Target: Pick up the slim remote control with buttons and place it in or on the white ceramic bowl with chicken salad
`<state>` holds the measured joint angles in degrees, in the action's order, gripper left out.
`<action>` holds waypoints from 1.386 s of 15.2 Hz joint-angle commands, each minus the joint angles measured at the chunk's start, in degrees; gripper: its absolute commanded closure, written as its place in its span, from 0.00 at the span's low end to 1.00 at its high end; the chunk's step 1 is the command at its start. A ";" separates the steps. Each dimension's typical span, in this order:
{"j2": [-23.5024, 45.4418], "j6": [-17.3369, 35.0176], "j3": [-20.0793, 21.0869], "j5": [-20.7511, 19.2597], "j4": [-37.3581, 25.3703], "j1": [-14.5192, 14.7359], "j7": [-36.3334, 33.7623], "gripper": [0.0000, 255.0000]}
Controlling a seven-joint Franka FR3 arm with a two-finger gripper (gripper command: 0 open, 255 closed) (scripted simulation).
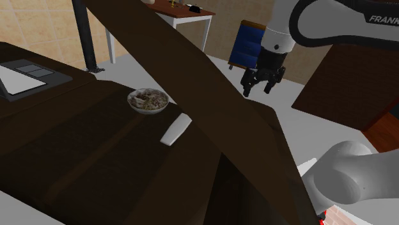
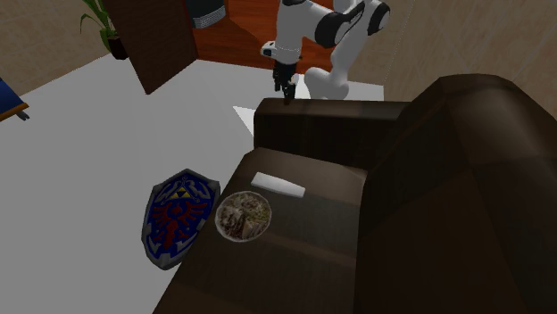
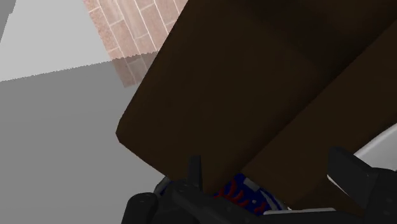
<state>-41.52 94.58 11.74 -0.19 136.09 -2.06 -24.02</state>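
Fingers (image 3: pixel 193 173) spread, empty; white remote (image 1: pixel 175 130) flat, long axis slanting past bowl (image 1: pixel 150 110)

White arm (image 1: pixel 332 25), probably dark-jointed, black fingers (image 3: pixel 345 168)

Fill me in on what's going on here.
A white robot arm holds its open, empty gripper in the air by the armrest of a dark brown sofa. The white remote lies untouched on the seat, beside a bowl of salad. Nothing has been picked up yet.
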 commanded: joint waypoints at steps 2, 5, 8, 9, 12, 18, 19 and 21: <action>2.59 3.90 3.67 2.93 1.44 -0.46 -7.79 0.00; 6.40 8.16 7.22 5.23 1.86 -1.17 -15.07 0.00; 11.09 12.60 10.78 6.87 1.43 -2.14 -22.33 0.00; 12.90 14.12 11.67 7.07 1.11 -2.19 -24.91 0.00; 18.68 18.59 15.02 7.42 -0.41 -3.41 -32.36 0.00; 32.30 26.85 20.96 4.18 -5.78 -6.20 -48.32 0.00; 34.81 28.04 21.66 3.04 -6.96 -6.50 -51.17 0.00; 39.97 30.18 22.68 0.32 -9.57 -6.84 -56.98 0.00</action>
<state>-3.98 123.39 33.74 1.34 127.44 -8.81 -77.65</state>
